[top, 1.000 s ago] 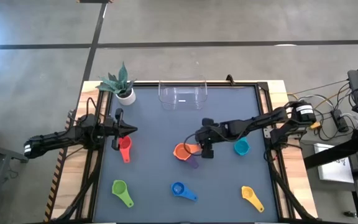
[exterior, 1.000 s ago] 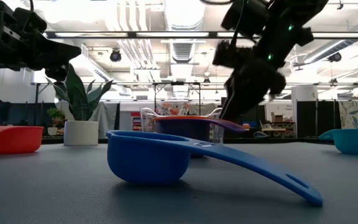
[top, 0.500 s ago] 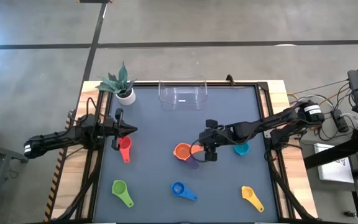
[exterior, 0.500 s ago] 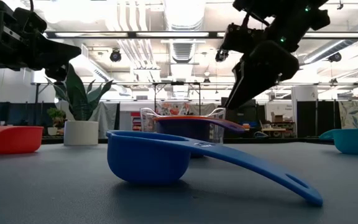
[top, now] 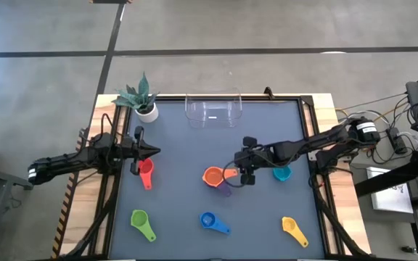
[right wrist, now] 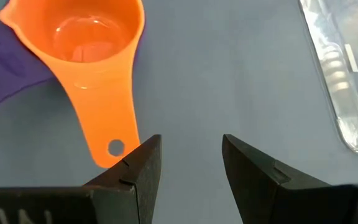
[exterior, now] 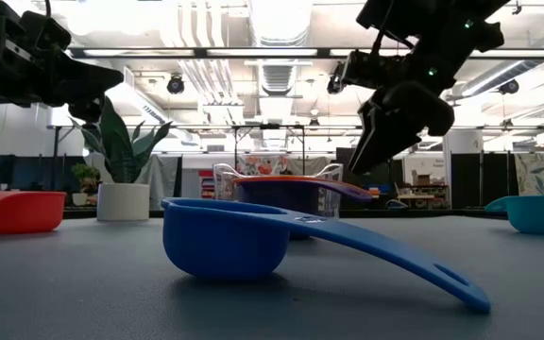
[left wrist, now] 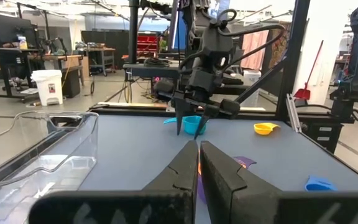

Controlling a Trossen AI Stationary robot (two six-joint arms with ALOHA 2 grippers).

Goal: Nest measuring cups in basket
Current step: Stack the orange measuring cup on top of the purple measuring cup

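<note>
Your right gripper (right wrist: 191, 155) is hovering, fingers apart, just beside the orange cup's (right wrist: 98, 46) handle — it's nested in the purple cup (right wrist: 8, 78); your left gripper (top: 151, 151) is waiting, fingers together.

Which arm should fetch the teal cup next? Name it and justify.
Right. The right gripper hangs open beside the orange cup, and the teal cup lies close on its side. The left gripper sits shut across the table, over the red cup.

Both arms matte black, slender, jointed. Right arm (top: 318, 142) carries a white band near its base, with loose cables trailing there. Gripper fingers (right wrist: 135, 168) dark, angular, wedge-shaped.
</note>
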